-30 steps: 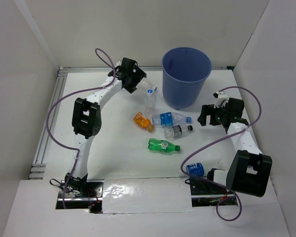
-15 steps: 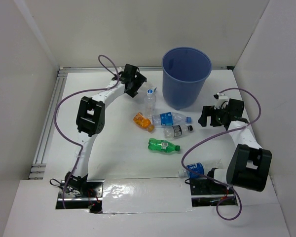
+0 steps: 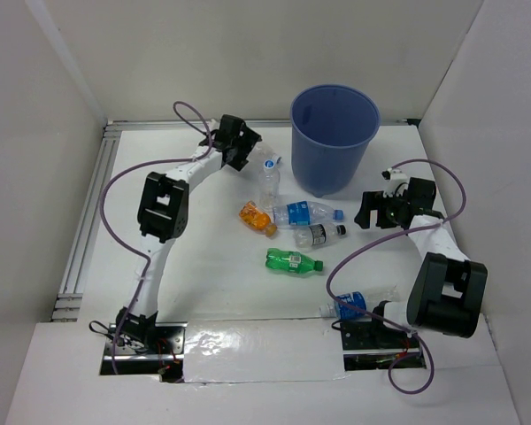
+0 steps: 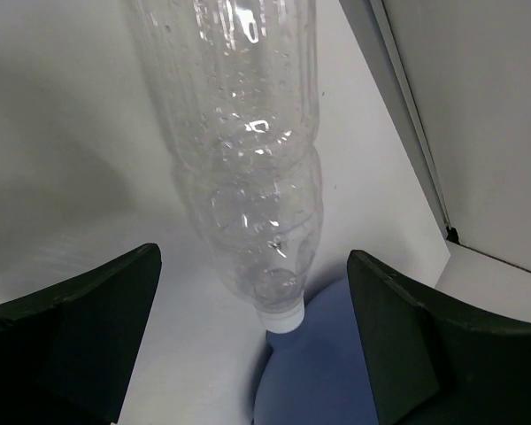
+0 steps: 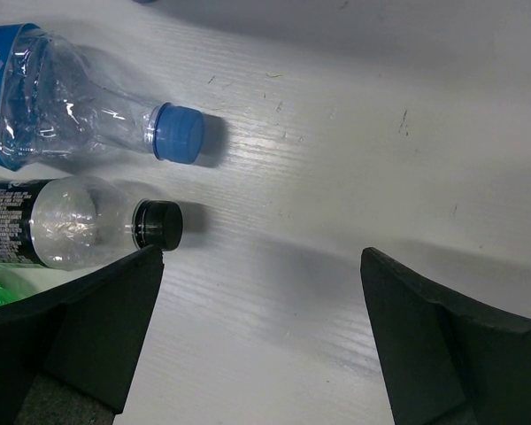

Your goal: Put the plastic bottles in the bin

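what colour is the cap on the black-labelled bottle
Black. The cap of the black-labelled bottle shows best in the right wrist view.

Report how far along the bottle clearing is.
Done: nothing visible; no bottle shows inside the large round blue plastic bin. In hand: nothing gripped; the open left pincer straddles a clear plastic bottle, the open right pincer hovers by the blue-capped bottle and black-capped bottle. Left: those, plus the orange bottle, green bottle and squat blue-labelled bottle.

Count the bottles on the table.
7: a clear one at the left gripper, a second clear one beside it, orange, blue-labelled, black-labelled and green mid-table, a squat one by the right arm's base. More may hide inside the bin.
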`<state>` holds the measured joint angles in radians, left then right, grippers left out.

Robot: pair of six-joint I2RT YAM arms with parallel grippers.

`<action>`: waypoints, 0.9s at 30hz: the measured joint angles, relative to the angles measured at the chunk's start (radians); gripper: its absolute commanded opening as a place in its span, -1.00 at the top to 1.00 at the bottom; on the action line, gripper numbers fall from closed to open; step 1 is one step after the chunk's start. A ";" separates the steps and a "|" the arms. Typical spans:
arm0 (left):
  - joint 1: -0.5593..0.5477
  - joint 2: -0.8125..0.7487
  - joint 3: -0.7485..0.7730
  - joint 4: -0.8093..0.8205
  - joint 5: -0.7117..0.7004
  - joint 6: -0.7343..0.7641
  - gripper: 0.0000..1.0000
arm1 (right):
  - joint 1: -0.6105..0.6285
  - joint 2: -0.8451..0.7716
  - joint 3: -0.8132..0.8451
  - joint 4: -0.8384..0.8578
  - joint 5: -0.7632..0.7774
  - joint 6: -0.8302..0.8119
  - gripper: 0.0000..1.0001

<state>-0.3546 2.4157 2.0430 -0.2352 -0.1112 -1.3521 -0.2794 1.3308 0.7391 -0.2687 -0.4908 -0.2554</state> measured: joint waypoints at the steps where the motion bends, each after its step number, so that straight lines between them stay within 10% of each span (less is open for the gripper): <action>1: 0.000 0.012 0.010 0.002 0.001 -0.007 -0.99 | 0.000 0.002 0.000 -0.001 0.000 0.000 -0.98; 27: 0.000 0.105 0.063 0.080 0.000 -0.074 -0.99 | -0.009 0.015 0.000 -0.003 -0.019 -0.006 -0.98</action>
<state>-0.3546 2.5206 2.1056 -0.1551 -0.1116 -1.4258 -0.2886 1.3457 0.7387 -0.2718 -0.5102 -0.2611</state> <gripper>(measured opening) 0.995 0.991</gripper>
